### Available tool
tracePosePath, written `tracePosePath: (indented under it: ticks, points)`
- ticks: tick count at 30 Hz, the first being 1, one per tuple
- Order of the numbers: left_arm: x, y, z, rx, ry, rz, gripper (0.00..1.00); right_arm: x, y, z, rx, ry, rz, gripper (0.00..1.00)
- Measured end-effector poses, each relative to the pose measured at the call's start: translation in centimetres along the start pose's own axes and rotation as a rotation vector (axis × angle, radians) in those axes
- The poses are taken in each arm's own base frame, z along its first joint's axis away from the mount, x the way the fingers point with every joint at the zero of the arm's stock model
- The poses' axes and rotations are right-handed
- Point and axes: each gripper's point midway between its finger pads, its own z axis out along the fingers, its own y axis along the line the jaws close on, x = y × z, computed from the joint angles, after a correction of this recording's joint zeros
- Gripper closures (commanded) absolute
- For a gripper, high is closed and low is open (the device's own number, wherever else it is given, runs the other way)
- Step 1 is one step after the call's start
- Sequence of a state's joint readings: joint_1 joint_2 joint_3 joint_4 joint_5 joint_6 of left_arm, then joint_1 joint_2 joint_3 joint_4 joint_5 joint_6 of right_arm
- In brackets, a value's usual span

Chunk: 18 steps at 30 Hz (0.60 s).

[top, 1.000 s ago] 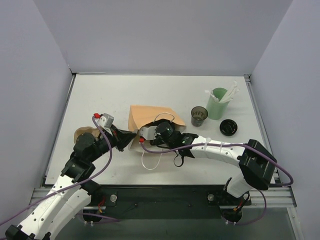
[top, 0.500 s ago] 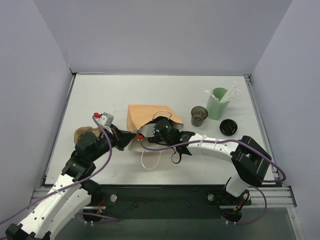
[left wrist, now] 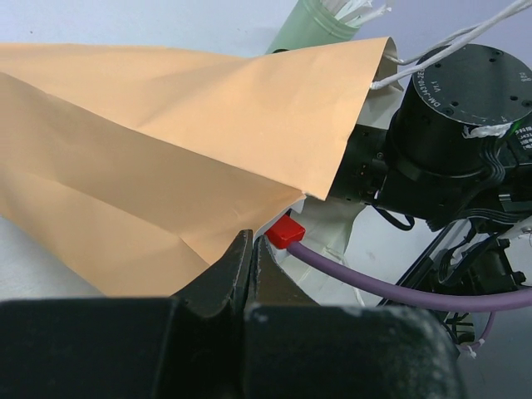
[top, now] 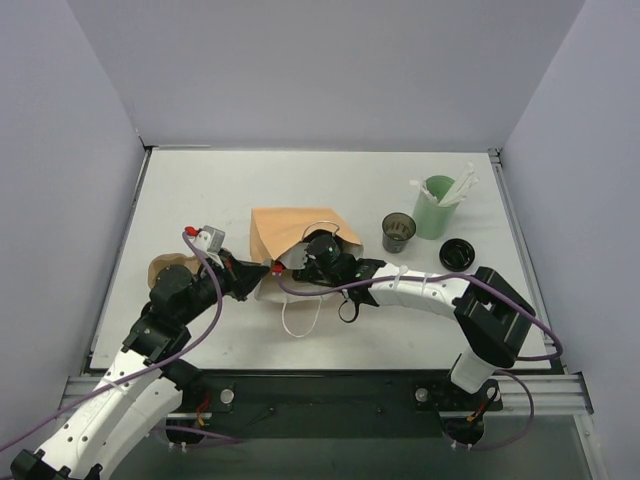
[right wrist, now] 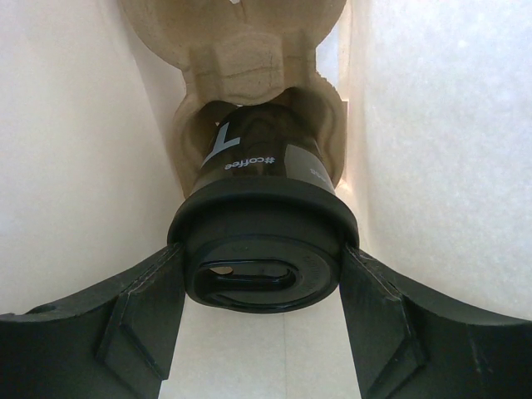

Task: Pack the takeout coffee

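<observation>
The right claw (right wrist: 262, 268) has pushed deeper into the tan paper bag (top: 290, 228). It is clamped on the dark cylindrical black-lidded coffee cup (right wrist: 258, 162), which looks seated in the brown moulded-pulp tray (right wrist: 241, 50). The left claw (left wrist: 248, 245) is pinched together on the bag's lip. Next move: release and withdraw without tipping the cup.

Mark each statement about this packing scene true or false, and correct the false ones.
1. The paper bag stands upright. False: it lies on its side.
2. The right tool has a finger on each side of the takeout coffee, at its lid. True.
3. The coffee sits in a pulp tray inside the bag. True.
4. The green cup is empty. False: it holds white sticks.
5. The loose black lid covers the lidless dark cup. False: it lies apart, beside that cup.
6. The left tool is closed at the bag's edge. True.
</observation>
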<state>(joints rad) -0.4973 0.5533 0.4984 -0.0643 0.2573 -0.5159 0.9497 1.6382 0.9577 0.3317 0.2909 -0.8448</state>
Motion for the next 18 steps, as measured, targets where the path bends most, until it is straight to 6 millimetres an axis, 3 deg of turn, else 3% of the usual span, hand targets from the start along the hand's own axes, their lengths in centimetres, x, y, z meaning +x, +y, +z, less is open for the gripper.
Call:
tracePosePath:
  ticks: [11, 18]
  points:
    - [-0.5, 0.2, 0.0, -0.021, -0.018, -0.004, 1.0, -0.2, -0.2, 0.4, -0.004, -0.004, 0.029, 0.53]
    - [-0.7, 0.6, 0.0, -0.041, -0.028, -0.004, 1.0, -0.7, -0.3, 1.2, -0.009, -0.005, 0.044, 0.44]
